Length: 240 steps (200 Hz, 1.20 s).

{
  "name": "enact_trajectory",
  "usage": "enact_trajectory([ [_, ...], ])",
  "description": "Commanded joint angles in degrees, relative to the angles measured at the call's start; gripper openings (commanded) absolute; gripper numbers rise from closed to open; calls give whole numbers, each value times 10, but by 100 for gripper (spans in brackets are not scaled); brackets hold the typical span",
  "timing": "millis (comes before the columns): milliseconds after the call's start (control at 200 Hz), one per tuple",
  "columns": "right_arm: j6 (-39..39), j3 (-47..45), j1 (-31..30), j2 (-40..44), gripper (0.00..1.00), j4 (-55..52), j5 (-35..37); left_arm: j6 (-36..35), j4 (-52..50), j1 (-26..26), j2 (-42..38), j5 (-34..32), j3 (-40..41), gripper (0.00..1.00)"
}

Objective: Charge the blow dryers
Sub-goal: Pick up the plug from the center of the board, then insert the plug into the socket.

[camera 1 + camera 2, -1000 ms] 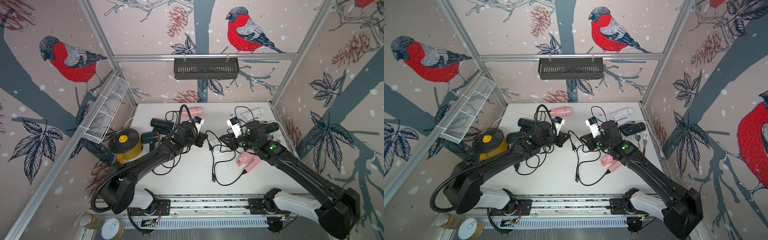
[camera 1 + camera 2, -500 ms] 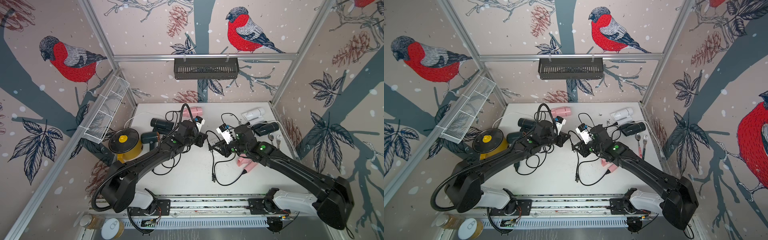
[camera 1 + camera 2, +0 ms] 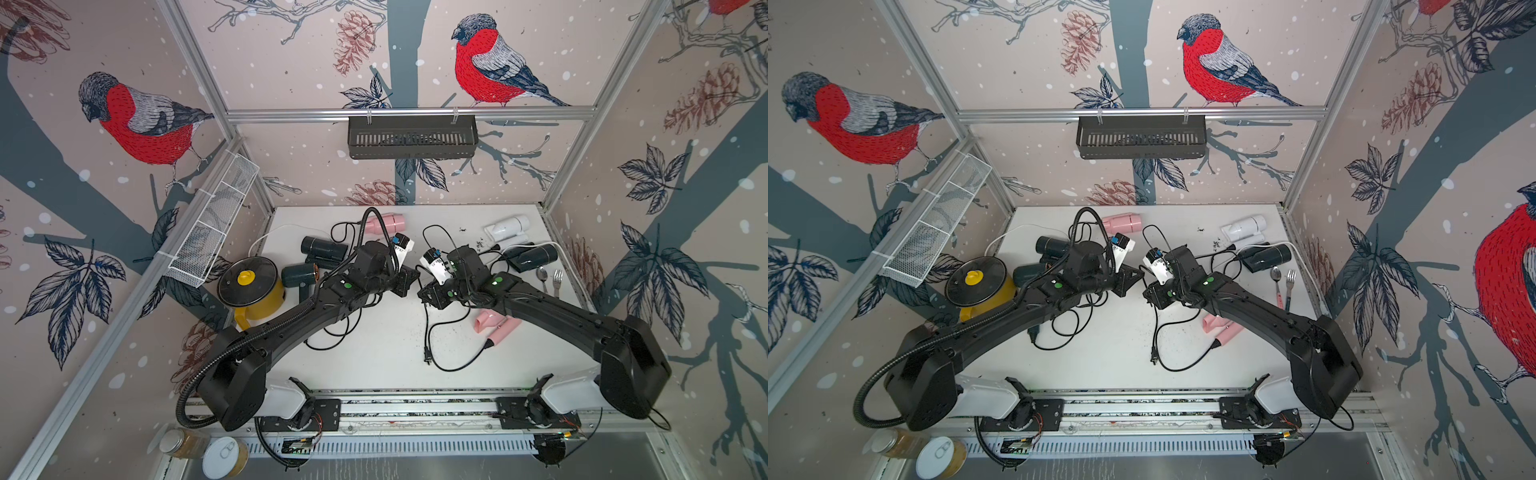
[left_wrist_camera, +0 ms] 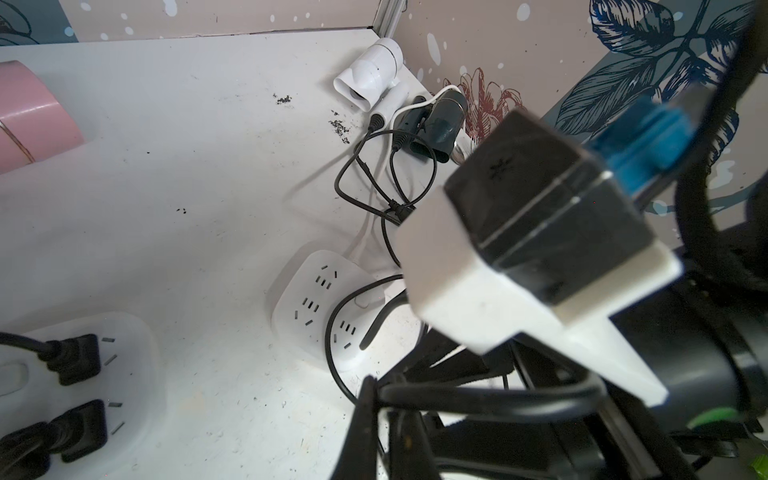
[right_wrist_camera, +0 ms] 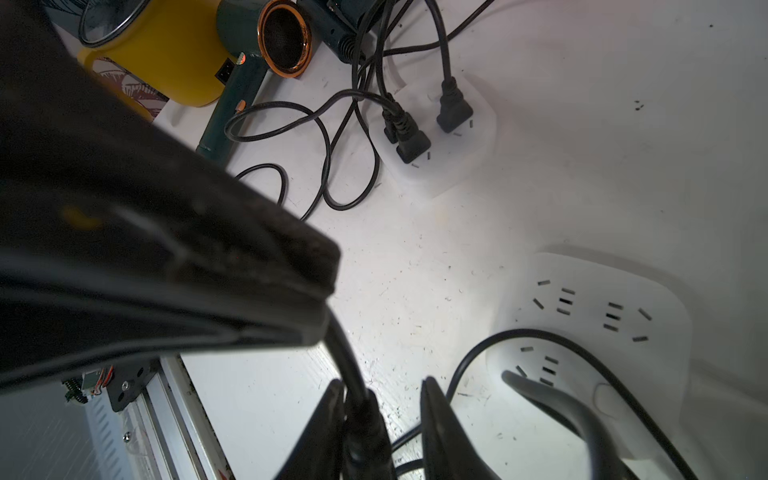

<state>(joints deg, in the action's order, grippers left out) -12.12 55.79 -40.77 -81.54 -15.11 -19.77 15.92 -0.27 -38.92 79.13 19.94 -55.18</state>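
Note:
Several blow dryers lie on the white table: a pink one, a black one and a dark green one with a copper nozzle at the back left, a white one and a black one at the back right, another pink one under my right arm. My left gripper is shut on a thin black cord. That cord runs into my right gripper, whose jaws stand open around its thicker end, which rests against one finger.
Two white power strips lie mid-table: one holds three black plugs, the other has free sockets and a cord across it. A yellow pot stands at the left, a spoon and fork at the right. A loose plug lies near the front.
My right arm has swung left toward the left gripper until the two nearly meet over the middle. The left arm has barely moved and stays shut.

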Motion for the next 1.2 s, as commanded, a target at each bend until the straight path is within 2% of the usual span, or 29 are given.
enact_trajectory([
  [0, 9, -2, 0, -1, 27, 0, -20, -20, 5, -4, -5, 12, -3, 3],
  [95, 10, -6, 0, 1, 25, -4, -31, -28, 4, -4, -6, 1, -5, 3],
  [230, 10, -10, 0, 1, 17, -10, -36, -36, -3, -8, -2, -15, -15, 3],
  [375, -2, -18, 2, 13, 9, 8, -16, -27, -2, -10, 1, -12, -17, 8],
  [460, -19, -30, 16, 26, 6, 29, 4, -5, 0, -10, -1, -10, -17, 18],
  [545, -37, -45, 56, 44, 6, 42, 14, 20, 3, -9, -7, -13, -17, 28],
  [755, -44, -52, 156, 85, 5, 80, 67, 76, 51, -10, -32, 19, 26, 44],
  [930, -23, 28, 211, 39, 5, 95, 87, 110, 99, -9, -52, 30, 74, 44],
  [1076, -6, 148, 228, -30, 6, 81, 121, 124, 115, -10, -69, 26, 111, 43],
  [1196, -22, 208, 229, -91, 5, 100, 115, 142, 137, -10, -89, 8, 153, 44],
])
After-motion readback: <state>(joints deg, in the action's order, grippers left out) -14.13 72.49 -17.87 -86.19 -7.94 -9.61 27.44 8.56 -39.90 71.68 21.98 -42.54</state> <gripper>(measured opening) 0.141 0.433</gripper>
